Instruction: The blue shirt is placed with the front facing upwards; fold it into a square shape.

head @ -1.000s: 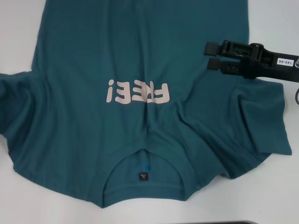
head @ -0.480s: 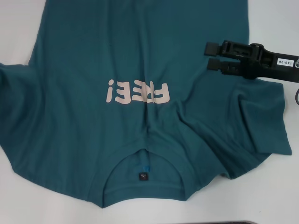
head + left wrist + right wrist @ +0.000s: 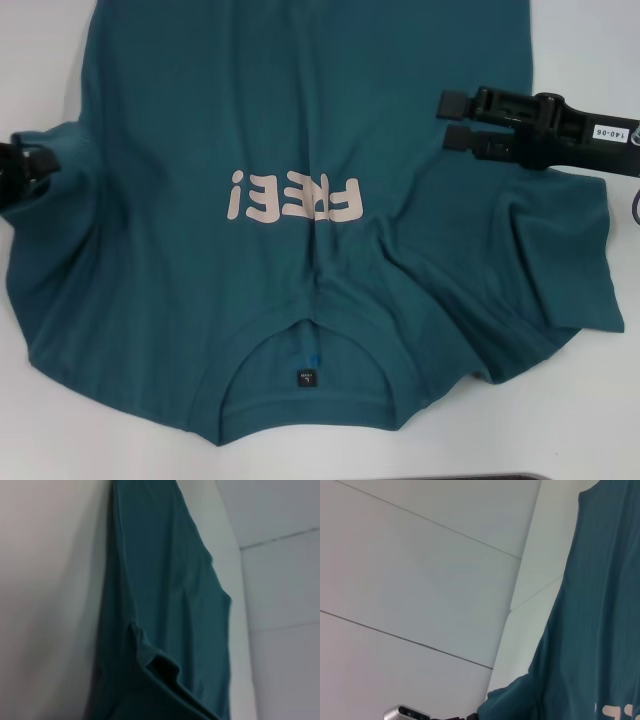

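The blue shirt lies front up on the white table. Its pink "FREE!" lettering reads upside down to me, and its collar with a small dark label is nearest me. My right gripper hovers open over the shirt's right side, just above the rumpled right sleeve. At the picture's left edge my left gripper sits at the left sleeve, only partly in view. The left wrist view shows a folded sleeve edge. The right wrist view shows the shirt's side.
Bare white table shows on the left, on the right, and along the near edge beside the collar. The shirt's lower part runs out of the head view at the top. A dark strip shows at the bottom edge.
My left gripper has come into view at the left edge, at the left sleeve, which now bunches beneath it. The right gripper has not moved.
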Motion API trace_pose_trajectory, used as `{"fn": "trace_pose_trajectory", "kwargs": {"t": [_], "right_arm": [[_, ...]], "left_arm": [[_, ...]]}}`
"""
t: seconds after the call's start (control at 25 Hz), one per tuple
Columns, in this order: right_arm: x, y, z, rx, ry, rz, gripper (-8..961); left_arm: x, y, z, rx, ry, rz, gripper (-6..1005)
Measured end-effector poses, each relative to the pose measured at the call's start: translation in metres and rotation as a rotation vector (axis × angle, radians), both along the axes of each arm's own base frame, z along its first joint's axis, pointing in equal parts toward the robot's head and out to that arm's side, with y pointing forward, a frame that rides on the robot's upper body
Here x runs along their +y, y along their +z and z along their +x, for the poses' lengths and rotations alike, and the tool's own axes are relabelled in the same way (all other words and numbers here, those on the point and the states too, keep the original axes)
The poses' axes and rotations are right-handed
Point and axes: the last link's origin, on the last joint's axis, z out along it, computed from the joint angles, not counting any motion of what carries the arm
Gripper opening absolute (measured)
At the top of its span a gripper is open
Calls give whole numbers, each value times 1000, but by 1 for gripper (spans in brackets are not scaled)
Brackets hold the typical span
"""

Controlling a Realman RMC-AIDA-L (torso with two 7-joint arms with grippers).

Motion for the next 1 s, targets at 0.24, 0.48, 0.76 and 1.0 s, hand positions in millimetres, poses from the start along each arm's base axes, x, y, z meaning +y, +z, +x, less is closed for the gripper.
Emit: {"fn": "trace_pose_trajectory", "kwargs": {"t": [0.24,0.48,0.76,1.0], "right_arm": [[-2,0,2,0,-5,-2,874],[-2,0,3,0,-11,0,873],[-3,0,3,-1,-13,-1,873],[-3,-1,5,-6,-17,-1,873]], "left_arm": [[0,-11,12,-56,-16,-32,16],[-2,-23,15,-86,-3,-22,15],[-1,-25,12,-84,20,-11,16],[-3,-34,13,-115,34,-28,15]]}}
